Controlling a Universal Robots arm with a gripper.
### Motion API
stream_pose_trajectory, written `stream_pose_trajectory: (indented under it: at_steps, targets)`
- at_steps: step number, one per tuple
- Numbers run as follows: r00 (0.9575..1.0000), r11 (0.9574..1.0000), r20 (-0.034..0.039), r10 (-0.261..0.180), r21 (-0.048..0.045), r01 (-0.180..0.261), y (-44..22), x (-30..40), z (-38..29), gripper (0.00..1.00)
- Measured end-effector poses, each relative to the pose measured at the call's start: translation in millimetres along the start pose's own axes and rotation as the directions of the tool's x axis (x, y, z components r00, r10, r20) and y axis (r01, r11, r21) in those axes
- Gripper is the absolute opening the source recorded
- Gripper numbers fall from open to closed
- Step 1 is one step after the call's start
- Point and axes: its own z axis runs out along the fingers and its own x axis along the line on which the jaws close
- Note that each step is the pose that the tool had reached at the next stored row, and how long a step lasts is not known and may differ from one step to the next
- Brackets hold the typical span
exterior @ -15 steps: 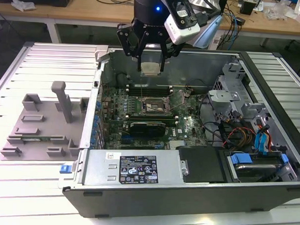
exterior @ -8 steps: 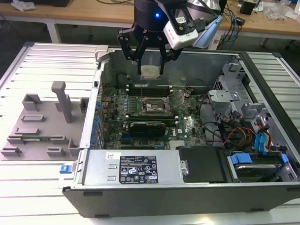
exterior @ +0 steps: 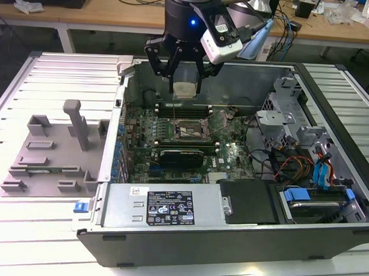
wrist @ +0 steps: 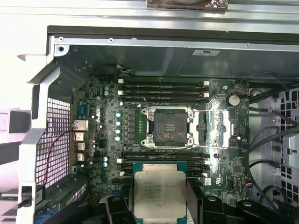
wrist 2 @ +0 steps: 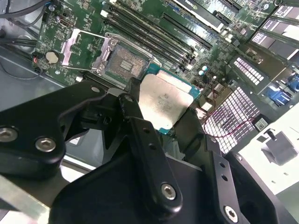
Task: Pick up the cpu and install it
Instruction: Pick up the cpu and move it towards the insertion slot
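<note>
Tool (exterior: 185, 88) clamps cpu (wrist: 160, 193) over motherboard (wrist: 105, 140), near its open socket (wrist: 169, 127).

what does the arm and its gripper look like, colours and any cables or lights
The wrist is a black cylinder with a small blue light. A white and grey box camera sits on its side, with cables leading away. The black metal linkage gripper has jointed bars pinned with silver screws.
</note>
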Motion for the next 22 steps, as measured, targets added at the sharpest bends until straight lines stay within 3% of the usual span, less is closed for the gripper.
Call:
stream_pose_trajectory:
  at_steps: [6, 10, 15, 16, 22]
  targets:
    - [1.0000, 1.0000, 0.0000, 0.000, 0.0000, 0.000, 0.5, -0.2, 3.5, 0.54]
    - [1.0000, 1.0000, 0.0000, 0.000, -0.0002, 0.000, 10.4, -3.1, 18.3, 0.54]
    - [1.0000, 1.0000, -0.0003, 0.000, -0.0001, 0.000, 12.8, -14.6, 34.0, 0.54]
    - [1.0000, 1.0000, -0.0002, 0.000, 0.0000, 0.000, 15.8, -16.6, 38.5, 0.54]
    - [1.0000, 1.0000, -0.0011, 0.000, 0.0000, 0.000, 25.8, -24.8, 51.7, 0.54]
